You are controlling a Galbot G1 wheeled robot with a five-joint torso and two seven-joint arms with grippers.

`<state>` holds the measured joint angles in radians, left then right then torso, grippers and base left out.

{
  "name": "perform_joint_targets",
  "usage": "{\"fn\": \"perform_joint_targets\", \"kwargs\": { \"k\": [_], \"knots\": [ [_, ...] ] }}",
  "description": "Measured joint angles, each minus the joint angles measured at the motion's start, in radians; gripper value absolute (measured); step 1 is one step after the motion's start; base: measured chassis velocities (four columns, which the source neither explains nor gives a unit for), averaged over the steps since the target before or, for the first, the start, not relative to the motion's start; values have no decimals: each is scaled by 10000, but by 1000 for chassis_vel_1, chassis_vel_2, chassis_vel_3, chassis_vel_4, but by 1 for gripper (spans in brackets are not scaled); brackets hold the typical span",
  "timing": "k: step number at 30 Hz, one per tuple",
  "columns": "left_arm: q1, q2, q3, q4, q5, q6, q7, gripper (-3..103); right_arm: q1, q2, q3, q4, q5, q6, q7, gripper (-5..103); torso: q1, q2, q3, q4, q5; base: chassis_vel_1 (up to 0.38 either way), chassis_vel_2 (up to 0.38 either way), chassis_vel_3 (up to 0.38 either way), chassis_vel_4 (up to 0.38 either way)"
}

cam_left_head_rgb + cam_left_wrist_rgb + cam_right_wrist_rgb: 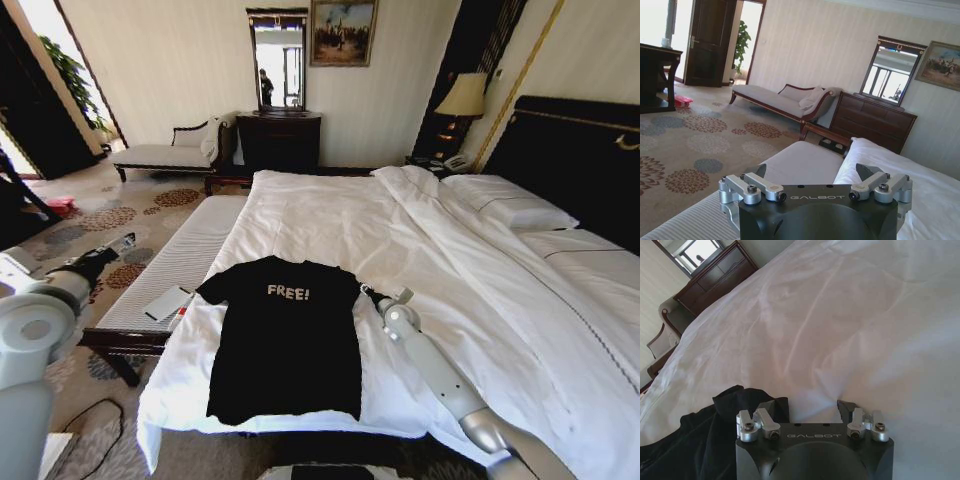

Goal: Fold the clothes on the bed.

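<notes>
Low in the head view, the right gripper [372,293] sits at the T-shirt's sleeve edge, its fingers spread apart against the white duvet [850,330] with black cloth just beside one finger. That black T-shirt [285,340] (white "FREE!" across the chest) lies flat, lower centre of the frame, near the bed's [560,330] foot. At the left edge, the left gripper [122,243] hangs above the carpet [685,145], fingers apart and empty.

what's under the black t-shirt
The T-shirt lies flat on the bed's white duvet. The duvet directly beneath it is covered.
</notes>
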<state>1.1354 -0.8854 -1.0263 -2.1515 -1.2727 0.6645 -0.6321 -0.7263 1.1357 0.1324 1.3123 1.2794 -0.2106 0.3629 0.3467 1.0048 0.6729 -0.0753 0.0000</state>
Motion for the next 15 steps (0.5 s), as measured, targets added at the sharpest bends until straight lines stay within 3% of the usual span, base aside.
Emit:
{"fn": "perform_joint_targets", "kwargs": {
  "k": [2, 8, 15],
  "knots": [
    [5, -2, -13, 0, 2, 5, -18, 100, 5, 9, 2, 4, 3, 19, -18, 78, 0, 0, 0, 1, 0, 0, 0, 0, 0],
    [-3, -20, 10, 3, 36, 7, -37, 100, -29, -12, 65, 14, 3, 117, -152, 97, 0, 0, 0, 0, 0, 0, 0, 0, 0],
    [-16, -41, 58, 4, 116, 8, -39, 100, -157, -32, 99, 70, -8, 211, -381, 100, 0, 0, 0, -1, 0, 0, 0, 0, 0]
  ]
}}
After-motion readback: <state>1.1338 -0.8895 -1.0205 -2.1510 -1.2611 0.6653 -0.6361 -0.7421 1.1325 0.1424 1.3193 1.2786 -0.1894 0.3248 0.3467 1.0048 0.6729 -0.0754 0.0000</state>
